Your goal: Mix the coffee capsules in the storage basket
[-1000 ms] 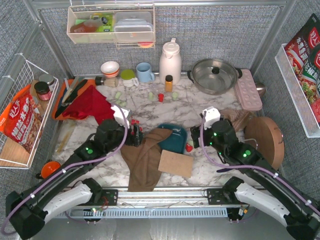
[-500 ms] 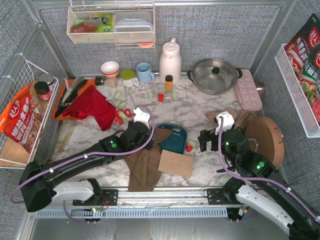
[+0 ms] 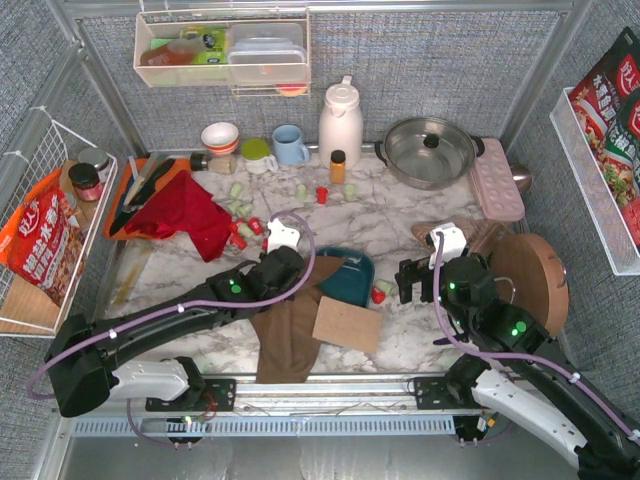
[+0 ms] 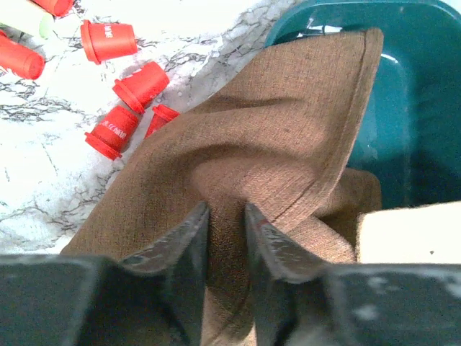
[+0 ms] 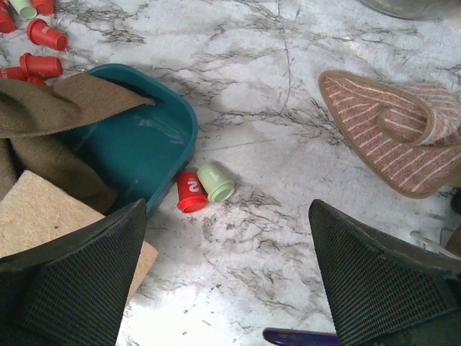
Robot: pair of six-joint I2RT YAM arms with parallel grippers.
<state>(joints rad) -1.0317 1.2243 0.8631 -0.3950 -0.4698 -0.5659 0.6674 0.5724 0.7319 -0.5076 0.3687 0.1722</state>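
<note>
Left gripper (image 4: 225, 213) pinches a raised ridge of the brown cloth (image 4: 281, 130), its jaws nearly together with the fold between them; the cloth lies draped over the left part of the storage basket (image 5: 176, 115), so the teal bin sits just ahead and to the right of those fingers, half hidden; how its long axis runs cannot be told under the fabric. No capsule shows in the bare part of the basket; red coffee capsules (image 4: 108, 41) lie tumbled on their sides on the marble table (image 5: 288, 86) just left of the cloth, one partly tucked under its edge; more red and green ones are scattered farther back near the red cloth (image 3: 185, 215). Right gripper (image 5: 227, 216) hangs with jaws spread wide and empty over bare marble; a red capsule (image 5: 191, 192) and a green capsule (image 5: 216, 182) lie touching side by side just off the basket's right corner, directly ahead of it, making the right arm the nearer one to that pair. A tan board (image 5: 43, 216) rests on the cloth at the basket's near side; a striped mat (image 5: 389, 133) lies well off to the right. The cloth looks like the obstacle; likely it must come off the bin before anything goes in.
</note>
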